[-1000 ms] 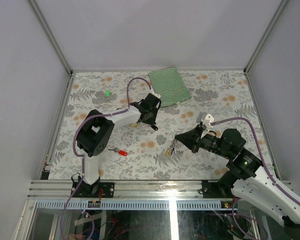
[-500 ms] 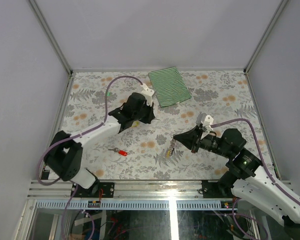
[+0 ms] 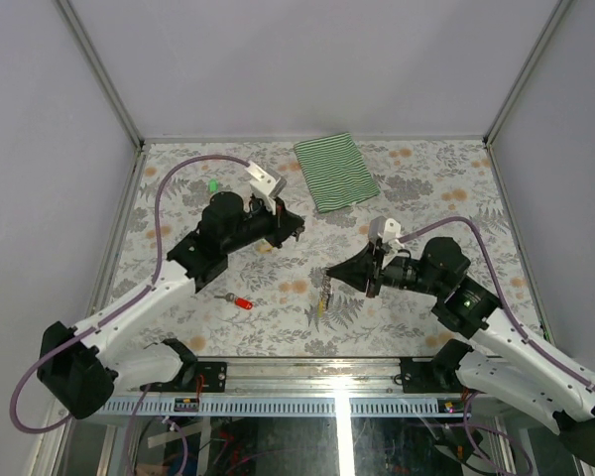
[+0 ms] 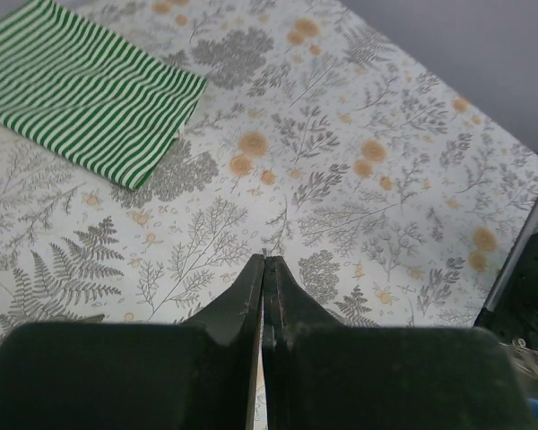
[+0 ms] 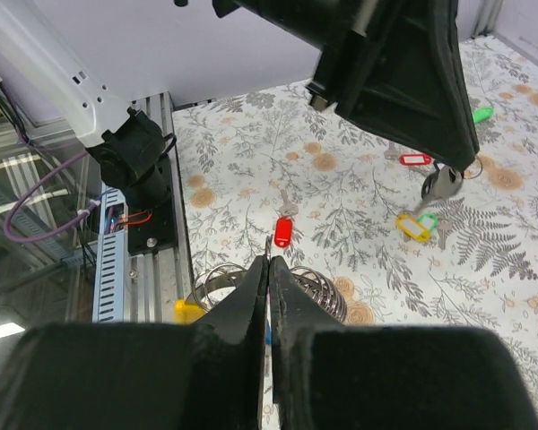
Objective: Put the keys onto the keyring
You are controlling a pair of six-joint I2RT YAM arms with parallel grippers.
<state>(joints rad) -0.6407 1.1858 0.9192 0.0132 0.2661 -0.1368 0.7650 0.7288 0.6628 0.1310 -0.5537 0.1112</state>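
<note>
Two robot arms reach over a floral-patterned surface [image 3: 426, 198]. The right hand [image 5: 269, 262] is closed, its fingers pinched on the keyring [image 5: 318, 291], whose shiny wire coils hang just below the fingertips in the right wrist view. From above, the ring and a scrap of yellow dangle under that hand near the middle of the surface. The left hand [image 4: 264, 262] is held above the surface, short of the green-striped folded cloth [image 3: 337, 171], with its fingers pressed together. In the right wrist view a silvery key [image 5: 441, 184] hangs at its tip, apparently gripped there. Other keys lie loose on the surface. A red-tagged key [image 3: 241, 302] lies nearest the arms' bases, between the left arm and the right hand. A yellow tag [image 5: 412, 227], with a green one touching it, lies under the left hand, and a red-rimmed tag [image 5: 415, 159] sits just beyond it. A single green tag [image 3: 213, 184] lies well apart, towards the far left corner.
</note>
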